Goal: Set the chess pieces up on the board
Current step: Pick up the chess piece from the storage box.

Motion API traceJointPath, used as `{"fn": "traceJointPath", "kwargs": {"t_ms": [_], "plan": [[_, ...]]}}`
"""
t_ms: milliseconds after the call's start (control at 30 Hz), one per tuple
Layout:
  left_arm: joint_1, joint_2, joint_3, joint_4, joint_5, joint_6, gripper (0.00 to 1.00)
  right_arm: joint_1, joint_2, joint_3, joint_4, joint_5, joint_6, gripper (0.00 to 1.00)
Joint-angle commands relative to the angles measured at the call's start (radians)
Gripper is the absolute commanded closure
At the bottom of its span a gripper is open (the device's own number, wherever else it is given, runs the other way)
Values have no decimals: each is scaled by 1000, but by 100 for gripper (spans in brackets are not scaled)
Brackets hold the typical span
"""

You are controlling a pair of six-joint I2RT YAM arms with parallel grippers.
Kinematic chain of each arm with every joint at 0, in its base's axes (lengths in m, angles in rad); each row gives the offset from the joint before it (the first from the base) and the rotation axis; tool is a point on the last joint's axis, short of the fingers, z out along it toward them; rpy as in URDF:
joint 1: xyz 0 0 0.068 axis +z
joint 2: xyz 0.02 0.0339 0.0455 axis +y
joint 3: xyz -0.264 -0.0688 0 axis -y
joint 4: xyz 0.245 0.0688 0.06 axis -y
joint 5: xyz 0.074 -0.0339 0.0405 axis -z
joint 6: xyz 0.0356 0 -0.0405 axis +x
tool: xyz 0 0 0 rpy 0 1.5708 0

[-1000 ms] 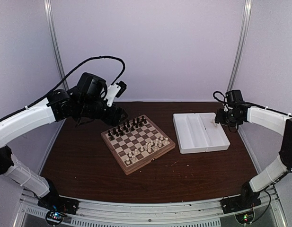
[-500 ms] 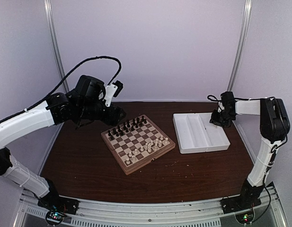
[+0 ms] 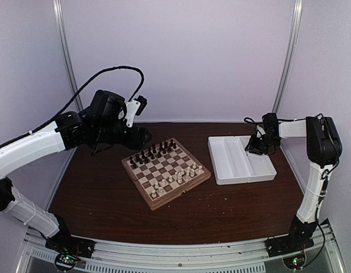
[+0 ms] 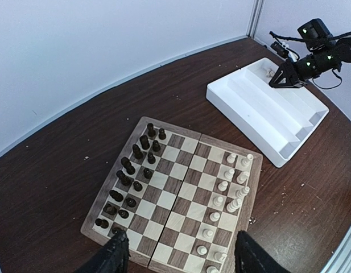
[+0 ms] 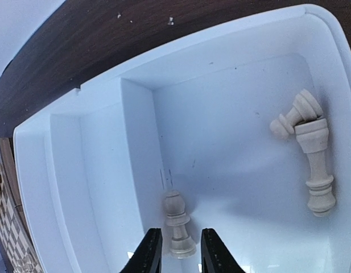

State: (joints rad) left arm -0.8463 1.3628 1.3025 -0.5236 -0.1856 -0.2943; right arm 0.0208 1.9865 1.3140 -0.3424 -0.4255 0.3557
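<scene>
The board (image 3: 182,194) lies mid-table with cream chess pieces (image 3: 185,173) on its right side and dark figures (image 3: 152,153) on its far-left side. From the left wrist view the board (image 4: 181,187) shows whole, with cream pieces (image 4: 231,187) in two uneven rows. My left gripper (image 4: 181,250) hangs above the board's left edge, open and empty. My right gripper (image 5: 181,232) reaches into the white tray (image 5: 95,170). Its fingers (image 5: 154,244) stand narrowly on either side of the base of a cream pawn (image 5: 176,213), with slim gaps showing. In the top view the right gripper (image 3: 256,147) is over the tray's back part, right of the middle.
Two more cream pieces (image 5: 313,162) lie tipped together at the right of the same tray compartment. The tray (image 3: 240,170) has several long compartments and stands right of the board. Small crumbs dot the dark wooden table (image 3: 95,187). Pale walls surround it.
My right arm has swung in, and its gripper has dropped left into the tray. Its jaws have narrowed round the pawn. The left arm has barely shifted.
</scene>
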Motion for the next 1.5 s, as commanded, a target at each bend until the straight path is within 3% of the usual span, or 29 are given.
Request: {"fn": "traceJointPath", "kwargs": {"t_ms": [0,267,467,567,833,967,1233,1467], "plan": [[-2,-1,12,42,18,-20,36,-4,24,37,-22,-49,-27,73],[-2,16,14,43,32,-26,36,-5,99,117,-184,-1,-84,71],[-2,23,11,44,42,-28,36,-5,92,111,-210,5,-106,72],[-2,14,0,45,41,-25,36,-1,81,126,-267,88,-134,72],[-2,-2,-25,50,33,-22,36,0,58,135,-297,181,-155,90],[-2,-11,-32,49,27,-21,36,1,26,120,-283,182,-154,90],[-2,6,-36,63,56,-27,36,7,-267,-103,15,22,-161,89],[-2,10,-56,111,118,-52,37,67,-550,-383,469,-207,-159,88]]}}
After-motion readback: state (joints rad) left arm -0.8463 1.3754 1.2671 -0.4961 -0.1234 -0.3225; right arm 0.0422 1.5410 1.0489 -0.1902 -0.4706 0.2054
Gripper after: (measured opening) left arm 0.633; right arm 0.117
